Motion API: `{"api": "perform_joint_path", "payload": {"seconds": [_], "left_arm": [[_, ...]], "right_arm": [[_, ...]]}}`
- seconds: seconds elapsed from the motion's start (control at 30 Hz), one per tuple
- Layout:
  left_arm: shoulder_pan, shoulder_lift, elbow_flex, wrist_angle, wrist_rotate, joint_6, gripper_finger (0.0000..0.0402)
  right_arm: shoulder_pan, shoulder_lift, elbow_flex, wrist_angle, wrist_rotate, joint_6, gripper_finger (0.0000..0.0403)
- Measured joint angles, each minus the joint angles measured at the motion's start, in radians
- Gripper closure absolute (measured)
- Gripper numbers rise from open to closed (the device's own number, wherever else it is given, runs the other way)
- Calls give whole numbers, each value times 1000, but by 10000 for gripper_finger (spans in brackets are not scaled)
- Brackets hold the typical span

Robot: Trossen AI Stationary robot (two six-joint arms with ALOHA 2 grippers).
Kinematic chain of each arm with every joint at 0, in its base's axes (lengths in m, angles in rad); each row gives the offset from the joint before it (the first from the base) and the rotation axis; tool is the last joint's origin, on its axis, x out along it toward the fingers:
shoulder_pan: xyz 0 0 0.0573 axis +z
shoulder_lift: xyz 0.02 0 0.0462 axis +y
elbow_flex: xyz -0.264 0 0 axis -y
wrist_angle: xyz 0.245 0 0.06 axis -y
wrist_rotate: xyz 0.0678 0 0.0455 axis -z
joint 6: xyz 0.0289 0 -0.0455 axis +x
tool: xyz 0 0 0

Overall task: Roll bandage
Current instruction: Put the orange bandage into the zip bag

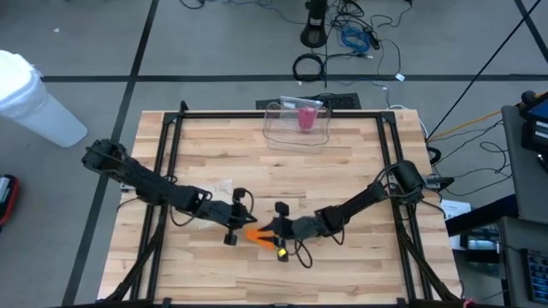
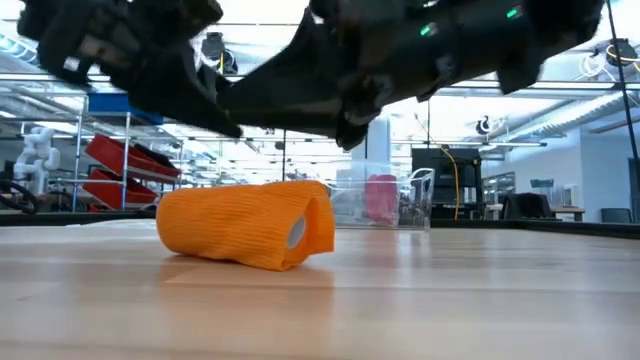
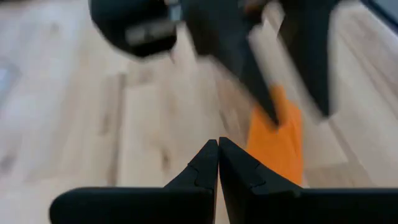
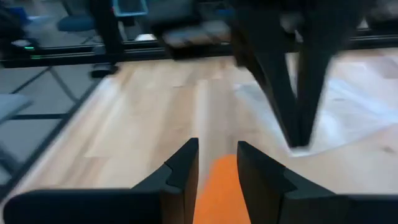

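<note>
An orange bandage roll [image 2: 245,225] lies on its side on the wooden table, its open end toward the low camera's right; it also shows in the high view [image 1: 259,234]. My left gripper [image 1: 240,224] is shut and empty just left of the roll, which shows past its fingertips in the left wrist view [image 3: 277,140]. My right gripper [image 4: 217,155] hovers over the roll from the right, fingers a little apart, the orange roll [image 4: 219,190] showing in the gap. In the low view both arms stand above the roll with air between.
A clear plastic box [image 1: 297,121] holding a pink roll stands at the table's far edge, and shows behind the bandage in the low view [image 2: 385,200]. A black frame [image 1: 171,154] runs along the table's sides. Bare wood lies in front of the roll.
</note>
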Motion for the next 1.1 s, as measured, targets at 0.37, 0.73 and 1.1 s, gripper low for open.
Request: {"api": "perform_joint_path", "payload": {"seconds": [0.37,0.73,1.1], "left_arm": [[0,-292,-23,-134,-163,32,382],[0,-584,-152,-155,-175,20,381],[0,-730,-213,-250,-271,-30,381]], "right_arm": [[-125,0,10,-18,-74,-21,300],[-202,2,235,-387,-125,-164,237],[-253,211,419,-423,-240,-195,220]]}}
